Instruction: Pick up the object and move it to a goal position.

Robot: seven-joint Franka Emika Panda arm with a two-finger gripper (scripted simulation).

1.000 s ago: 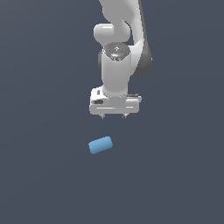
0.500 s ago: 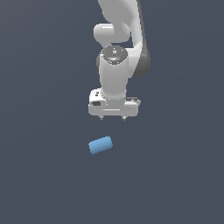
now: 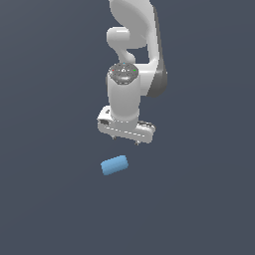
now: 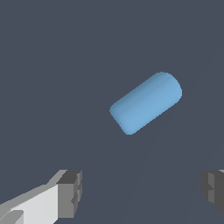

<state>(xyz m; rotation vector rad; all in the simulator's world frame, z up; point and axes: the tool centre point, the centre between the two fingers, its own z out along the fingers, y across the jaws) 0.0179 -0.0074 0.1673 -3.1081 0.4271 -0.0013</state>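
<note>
The object is a small light-blue capsule-like block (image 3: 114, 165) lying on the dark grey floor in the exterior view. It also shows in the wrist view (image 4: 145, 103), lying at a slant. My gripper (image 3: 126, 139) hangs above the block and slightly to the exterior view's right of it, not touching it. Its jaws are wide open and empty. In the wrist view both grey fingertips (image 4: 70, 194) show with a wide gap between them, and the block lies beyond that gap.
The dark grey floor (image 3: 45, 199) is bare all around the block. The white arm (image 3: 134, 50) rises above the gripper.
The gripper has turned about its vertical axis and its hand now sits at a slant. It has come slightly lower toward the block. The block has not moved.
</note>
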